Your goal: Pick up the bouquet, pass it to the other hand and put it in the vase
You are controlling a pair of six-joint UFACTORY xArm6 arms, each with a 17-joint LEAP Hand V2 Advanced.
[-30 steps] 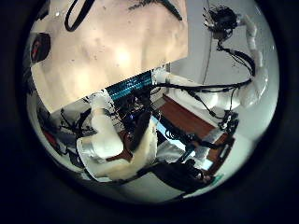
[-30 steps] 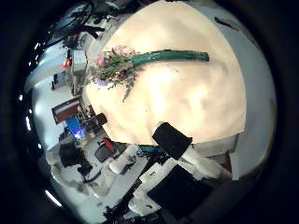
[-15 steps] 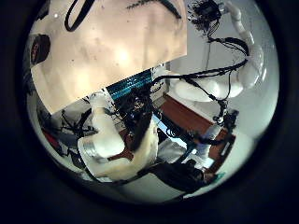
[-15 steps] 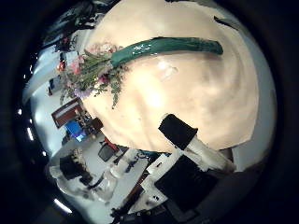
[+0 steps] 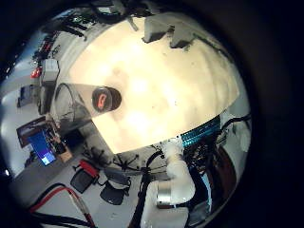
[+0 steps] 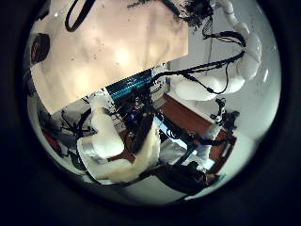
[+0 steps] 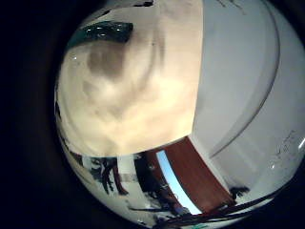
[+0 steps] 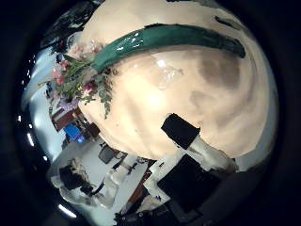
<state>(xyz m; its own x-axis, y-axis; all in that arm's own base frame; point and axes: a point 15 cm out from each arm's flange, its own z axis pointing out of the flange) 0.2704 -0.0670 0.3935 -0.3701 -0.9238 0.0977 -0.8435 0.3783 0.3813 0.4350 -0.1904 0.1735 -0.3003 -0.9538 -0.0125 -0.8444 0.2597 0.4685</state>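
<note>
Below the right hand, the bouquet (image 8: 141, 42) lies flat on the table (image 8: 188, 94), ungrasped.
It fills much of that palm's view, so the hand seems lowered for the pick; the vase (image 5: 90, 100) stands upright on the table near the left hand, awaiting it. Neither hand's finger state can be told.

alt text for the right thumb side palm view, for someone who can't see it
A bouquet lies flat on a pale table, close below the right hand's palm: long stems in a wrap, with a cluster of flowers and leaves at one end reaching the table's edge. One of the right hand's own fingers juts in from the view's edge, touching nothing.
</note>
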